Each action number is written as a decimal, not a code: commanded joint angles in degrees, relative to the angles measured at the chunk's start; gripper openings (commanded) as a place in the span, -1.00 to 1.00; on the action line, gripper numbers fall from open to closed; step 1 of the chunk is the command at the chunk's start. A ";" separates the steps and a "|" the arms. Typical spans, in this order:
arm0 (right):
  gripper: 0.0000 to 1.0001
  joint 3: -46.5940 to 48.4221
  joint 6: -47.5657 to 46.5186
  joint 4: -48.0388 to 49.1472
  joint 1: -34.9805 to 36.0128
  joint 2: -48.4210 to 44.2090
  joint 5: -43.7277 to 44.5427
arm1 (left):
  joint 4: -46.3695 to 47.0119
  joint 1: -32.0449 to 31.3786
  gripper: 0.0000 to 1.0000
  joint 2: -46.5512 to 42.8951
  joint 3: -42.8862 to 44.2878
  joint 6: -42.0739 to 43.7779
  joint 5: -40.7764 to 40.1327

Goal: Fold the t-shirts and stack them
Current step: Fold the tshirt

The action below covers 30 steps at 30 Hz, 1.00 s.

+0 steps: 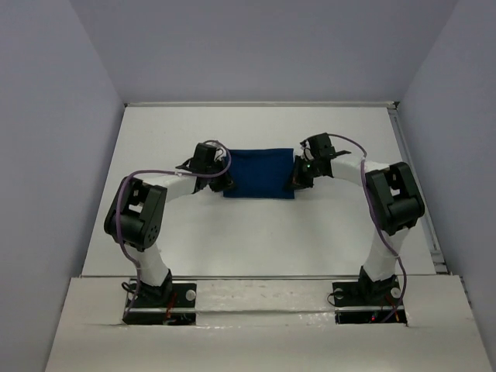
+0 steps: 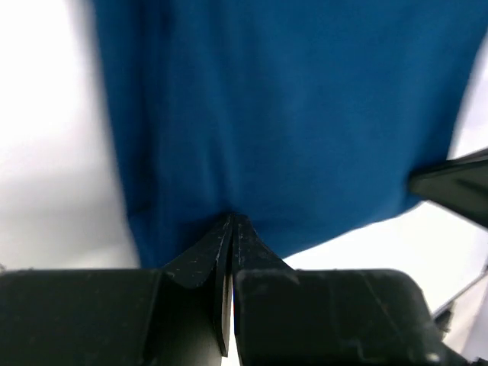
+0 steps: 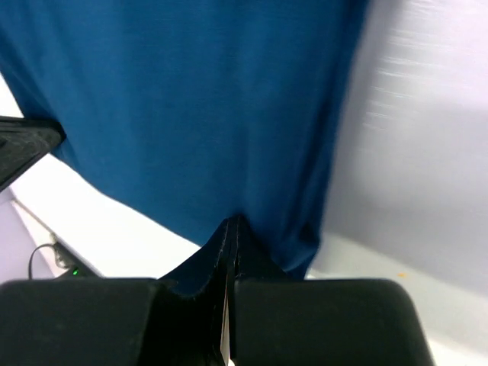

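The t-shirt (image 1: 260, 173) is a dark blue rectangle of cloth, folded, with no print showing. It spans the gap between my two grippers over the middle of the white table (image 1: 256, 240). My left gripper (image 1: 225, 181) is shut on its left edge, and my right gripper (image 1: 296, 180) is shut on its right edge. In the left wrist view the closed tips of the left gripper (image 2: 232, 217) pinch the near hem of the t-shirt (image 2: 290, 114). The right wrist view shows the same: the right gripper (image 3: 232, 219) is closed on the t-shirt (image 3: 191, 99). Both wrist views are blurred.
Pale walls enclose the table on three sides. A metal rail (image 1: 415, 186) runs along the right edge. A raised ledge (image 1: 256, 310) carries both arm bases at the near edge. Each wrist view catches the opposite gripper at its side (image 2: 454, 187) (image 3: 27, 149).
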 commanded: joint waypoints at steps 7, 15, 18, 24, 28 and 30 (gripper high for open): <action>-1.00 -5.25 0.52 5.96 -0.29 -0.96 5.35 | 2.19 1.28 -1.00 -1.17 -7.34 4.61 -2.81; -1.00 4.12 -4.14 -3.97 -0.81 -8.01 4.48 | -6.95 1.81 -1.00 -9.96 2.04 5.32 -2.21; -1.00 9.92 -3.88 -3.97 -0.81 -5.12 3.24 | -7.57 1.81 -1.00 -7.35 6.79 4.62 -0.62; -1.00 20.31 -2.91 -2.92 -1.87 3.67 0.88 | -7.13 1.81 -1.00 5.22 19.80 4.96 1.05; -1.00 27.25 -2.73 -2.74 -2.48 11.57 -0.27 | -7.57 2.42 -1.00 12.25 27.35 6.46 -0.79; -1.00 30.41 -2.56 -2.66 -3.19 14.20 -0.88 | -6.35 3.12 -1.00 15.59 28.51 6.55 -1.23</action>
